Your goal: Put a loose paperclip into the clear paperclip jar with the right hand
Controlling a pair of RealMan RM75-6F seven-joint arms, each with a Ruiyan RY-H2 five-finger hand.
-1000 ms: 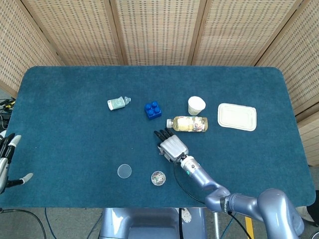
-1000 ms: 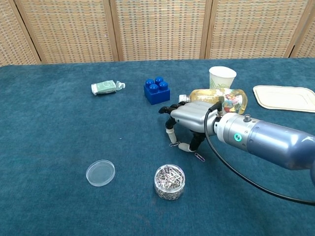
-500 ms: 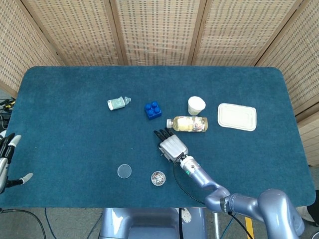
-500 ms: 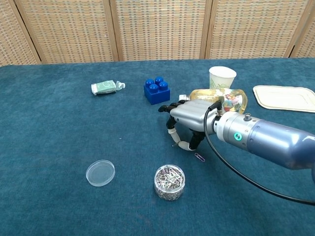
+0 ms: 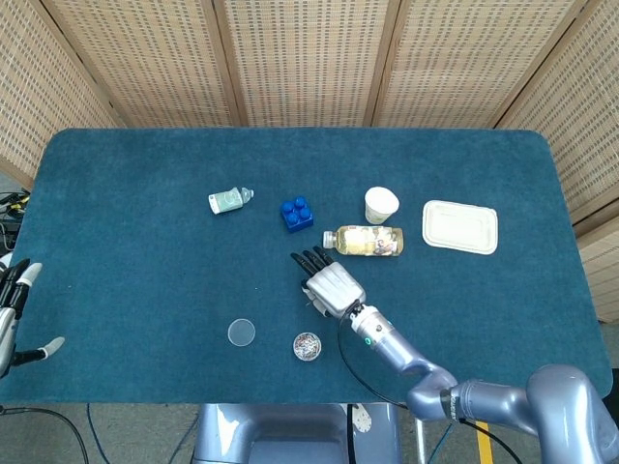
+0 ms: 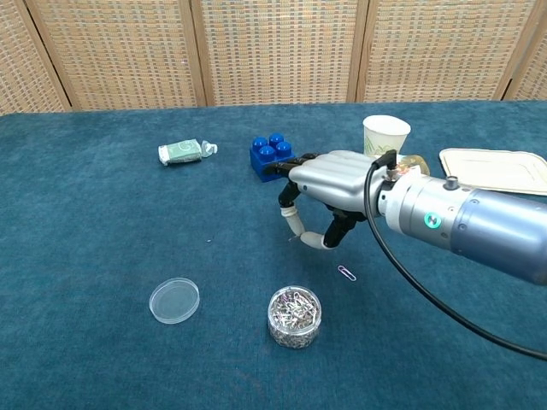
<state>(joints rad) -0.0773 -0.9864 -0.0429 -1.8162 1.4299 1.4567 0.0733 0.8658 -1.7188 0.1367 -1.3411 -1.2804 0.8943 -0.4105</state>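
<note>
The clear paperclip jar [image 6: 295,316] stands open near the table's front edge, full of clips; the head view shows the jar [image 5: 308,345] too. My right hand [image 6: 329,192] hovers above the cloth behind and slightly right of it. Its thumb and a finger are pinched together on a small paperclip [image 6: 296,238] that barely shows. From the head view, the right hand [image 5: 332,283] lies just beyond the jar. Another loose paperclip [image 6: 346,273] lies on the cloth under the hand. My left hand [image 5: 14,314] rests at the far left edge, fingers apart, empty.
The jar's round lid [image 6: 174,300] lies left of the jar. Behind the hand are a blue brick [image 6: 273,155], a lying bottle [image 5: 365,241], a paper cup [image 6: 385,134] and a white tray [image 6: 496,170]. A small green tube [image 6: 182,152] lies at the back left.
My right hand has risen from the cloth and shifted slightly left; the paperclip that lay at its fingertips has left the table, pinched between thumb and finger. The left hand has not moved.
</note>
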